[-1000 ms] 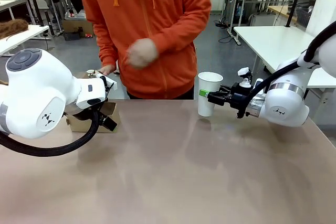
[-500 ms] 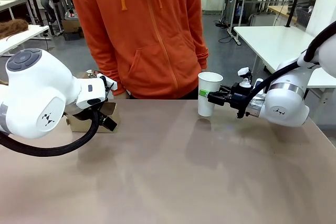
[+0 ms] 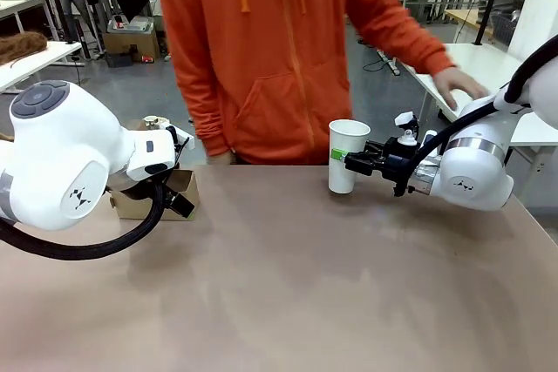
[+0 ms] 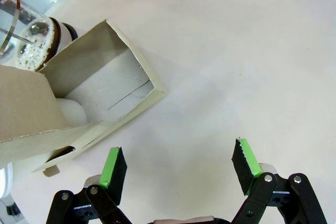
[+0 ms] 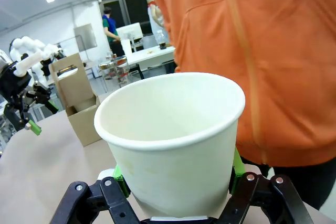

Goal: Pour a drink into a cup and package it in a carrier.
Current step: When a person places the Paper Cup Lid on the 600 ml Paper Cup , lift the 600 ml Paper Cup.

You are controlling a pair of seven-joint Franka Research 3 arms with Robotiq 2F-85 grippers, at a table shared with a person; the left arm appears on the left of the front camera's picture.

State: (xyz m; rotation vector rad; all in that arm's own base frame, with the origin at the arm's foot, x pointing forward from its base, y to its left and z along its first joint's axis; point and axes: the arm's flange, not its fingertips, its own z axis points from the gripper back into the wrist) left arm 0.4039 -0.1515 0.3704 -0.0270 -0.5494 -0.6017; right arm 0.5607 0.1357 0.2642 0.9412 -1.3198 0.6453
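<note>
White paper, unlidded and dry inside, the cup (image 3: 348, 156) stood toward the far edge of the worktop (image 3: 288, 285), right of centre. My right tool (image 3: 338, 157) was clamped around its wall, a green pad pressed to either side. I could not tell whether the base touched the surface or hung just above it. I judged the task barely begun: nothing poured, no lid on, this cup not packed. The carrier (image 3: 174, 191) sat well apart at the far left, with the glass pitcher (image 4: 23, 35) just beside it in the left wrist view. My right arm reached in low and level from the right. My left tool (image 4: 180, 163) hung over bare worktop near the carrier, pointing down, jaws spread wide and holding nothing. The person in orange stood behind the cup, one hand (image 3: 460, 86) on a table off to the right.
</note>
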